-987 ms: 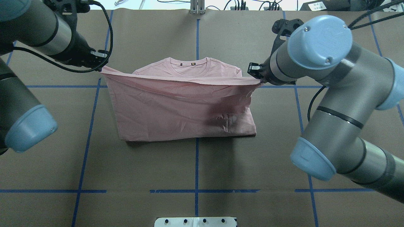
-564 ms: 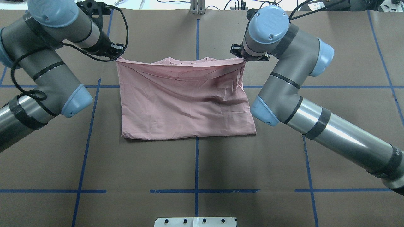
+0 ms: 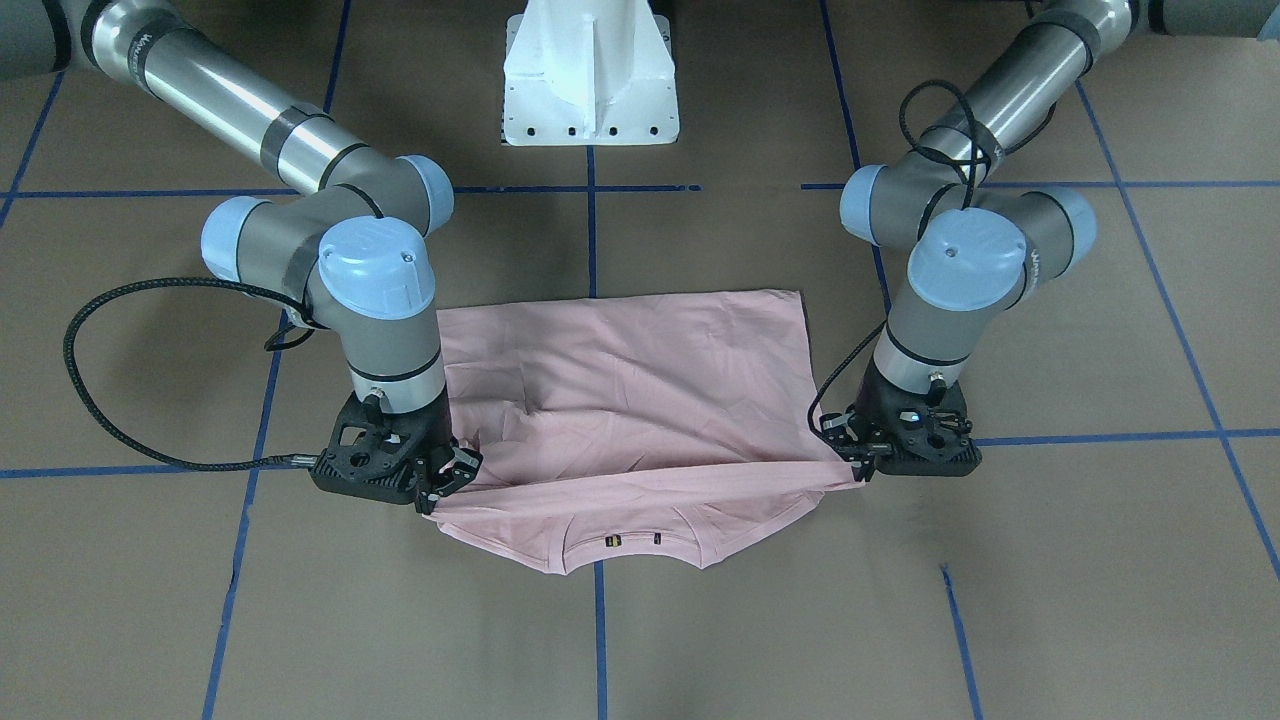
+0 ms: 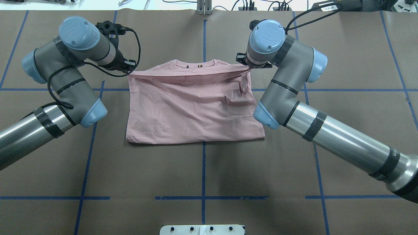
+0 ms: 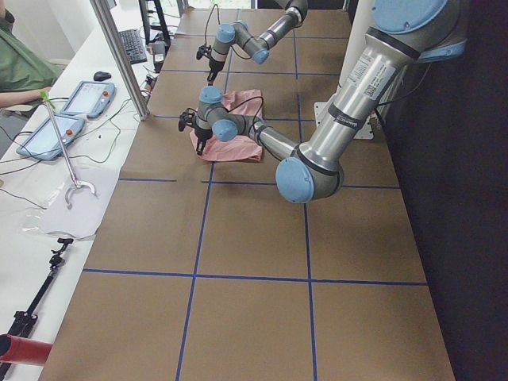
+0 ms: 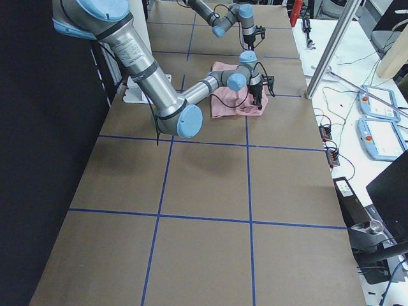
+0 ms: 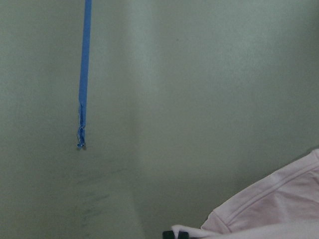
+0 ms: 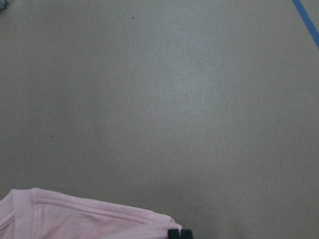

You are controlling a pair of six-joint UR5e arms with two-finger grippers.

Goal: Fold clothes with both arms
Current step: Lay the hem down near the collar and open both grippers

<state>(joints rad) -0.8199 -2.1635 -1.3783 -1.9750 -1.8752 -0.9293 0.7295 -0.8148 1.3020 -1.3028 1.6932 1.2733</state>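
Note:
The pale pink T-shirt (image 4: 192, 111) lies on the brown table, plain side up, folded over itself with its hem edge drawn to just short of the collar (image 4: 196, 63). My left gripper (image 4: 129, 69) is shut on the hem's corner on the overhead view's left. My right gripper (image 4: 249, 66) is shut on the opposite corner. The front-facing view has the shirt (image 3: 640, 380) stretched between the left gripper (image 3: 858, 466) and the right gripper (image 3: 440, 492), both low over the table. Pink fabric (image 7: 279, 204) sits beside the left fingertips, and pink fabric (image 8: 75, 219) beside the right ones.
The white pedestal (image 3: 590, 70) stands at the robot's side of the table. Blue tape lines (image 4: 203, 169) cross the brown surface. Beyond the far edge are a metal post (image 5: 119, 55), tablets (image 5: 87, 99) and a person's sleeve (image 5: 20, 67).
Both grippers carried the raised hem away from the robot toward the collar, drew closer together and came down low. The hem now sits just short of the collar.

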